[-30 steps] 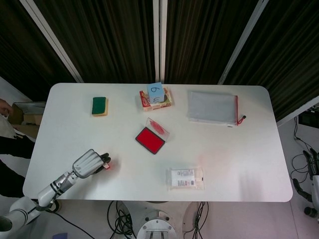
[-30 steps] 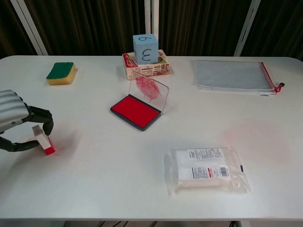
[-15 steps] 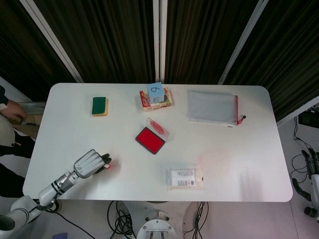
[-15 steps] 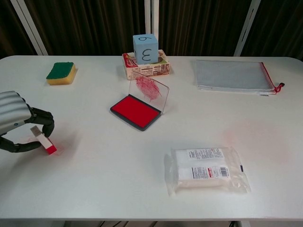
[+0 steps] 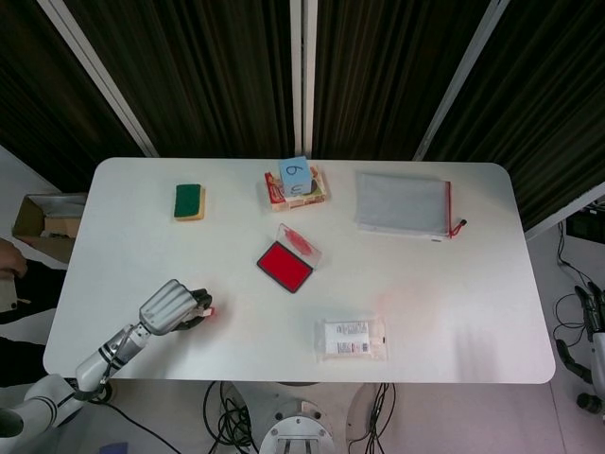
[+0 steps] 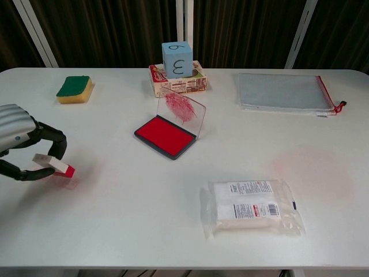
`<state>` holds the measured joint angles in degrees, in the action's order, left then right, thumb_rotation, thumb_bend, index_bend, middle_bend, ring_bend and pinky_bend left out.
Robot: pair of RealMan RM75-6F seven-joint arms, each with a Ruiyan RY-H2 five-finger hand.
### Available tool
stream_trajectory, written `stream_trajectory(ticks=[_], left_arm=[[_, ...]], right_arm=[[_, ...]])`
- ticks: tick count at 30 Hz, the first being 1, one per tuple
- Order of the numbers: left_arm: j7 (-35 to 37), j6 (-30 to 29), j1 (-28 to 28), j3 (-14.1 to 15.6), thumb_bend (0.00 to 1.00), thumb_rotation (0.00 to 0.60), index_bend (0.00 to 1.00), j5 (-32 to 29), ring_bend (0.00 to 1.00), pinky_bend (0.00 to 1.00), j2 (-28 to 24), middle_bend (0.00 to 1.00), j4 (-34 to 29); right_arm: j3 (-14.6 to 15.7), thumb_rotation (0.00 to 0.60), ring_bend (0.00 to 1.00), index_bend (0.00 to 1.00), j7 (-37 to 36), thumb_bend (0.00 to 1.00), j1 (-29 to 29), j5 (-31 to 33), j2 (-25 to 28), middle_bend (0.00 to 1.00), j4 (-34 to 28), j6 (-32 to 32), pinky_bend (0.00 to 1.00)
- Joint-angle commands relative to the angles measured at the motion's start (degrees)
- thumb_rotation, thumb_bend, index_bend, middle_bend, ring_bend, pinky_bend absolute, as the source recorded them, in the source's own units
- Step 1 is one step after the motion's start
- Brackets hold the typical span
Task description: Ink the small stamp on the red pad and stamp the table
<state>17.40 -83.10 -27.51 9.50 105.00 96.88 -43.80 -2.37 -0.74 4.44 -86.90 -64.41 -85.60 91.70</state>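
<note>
Holding the small stamp (image 6: 53, 165) between its curled fingers, the left robot hand (image 6: 23, 151) hung at the near left edge of the counter (image 6: 173, 225), the stamp tilted almost level with its red end pointing away from the palm and lifted just clear of the surface. A faint pink smear showed on the counter right under that red end.

Well to the right of the robot hand and farther back lay the red pad (image 6: 166, 136), its tray open and filled with red ink, the clear lid (image 6: 184, 112) standing upright along its back edge and smeared red inside. Beyond the pad sat a printed box (image 6: 177, 79) with a blue cube (image 6: 177, 59) on top of it, marked 3 on the front face. Farther right lay a grey zip pouch (image 6: 283, 92) with a red zipper edge; what it held could not be made out. A sealed clear packet (image 6: 251, 208) with white contents lay far to the right of the robot hand, near the front edge. A green and yellow sponge (image 6: 75, 89) rested straight behind the robot hand, well apart.

The left robot hand was cut off at the frame edge in the chest view. The right robot hand (image 5: 596, 312) showed only partly at the far right of the head view, off the counter, and its fingers were spread.
</note>
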Motion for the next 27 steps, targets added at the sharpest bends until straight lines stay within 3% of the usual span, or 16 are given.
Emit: stream_trajectory(ticks=[1,6,12,18,22,27], left_arm=[[0.5,4.1,-2.8,-3.0,0.37,0.6,0.62,-3.4,0.98,1.0,-4.0,0.6,-9.7],[-1.7,12.6,-6.7,-7.1,0.39,0.6,0.62,-8.9,1.0,1.0,-9.5,0.61,-23.1],[-7.8,23.3,-12.5,-12.7,0.4,0.6,0.63,-15.9,1.0,1.0,-12.3,0.62,-32.5],[-15.5,31.3,-17.9,-17.6,0.41,0.6,0.63,-22.5,1.0,1.0,-9.7,0.62,-34.9],[-21.4,35.3,-21.3,-19.8,0.41,0.6,0.63,-26.9,1.0,1.0,-6.0,0.62,-33.3],[-23.3,39.0,-23.9,-21.6,0.42,0.6,0.63,-32.4,1.0,1.0,-1.5,0.62,-29.6]], right_arm=[[0.1,0.6,0.0,0.0,0.6,0.23,-0.3,-0.4,-0.2,0.0,-0.4,-0.4,0.0],[0.3,0.6,0.0,0.0,1.6,0.23,-0.6,-0.7,-0.6,0.0,-0.9,-0.8,0.0],[0.1,0.6,0.0,0.0,1.6,0.23,-0.1,-0.3,-0.1,0.0,-1.4,0.1,0.0],[0.1,0.6,0.0,0.0,1.0,0.23,0.4,0.4,0.4,0.0,-1.3,0.3,0.0],[-0.1,0.6,0.0,0.0,0.6,0.23,0.7,0.4,1.1,0.0,-1.7,1.0,0.0],[-0.2,0.6,0.0,0.0,0.0,0.23,1.0,0.7,1.5,0.0,-1.7,1.2,0.0]])
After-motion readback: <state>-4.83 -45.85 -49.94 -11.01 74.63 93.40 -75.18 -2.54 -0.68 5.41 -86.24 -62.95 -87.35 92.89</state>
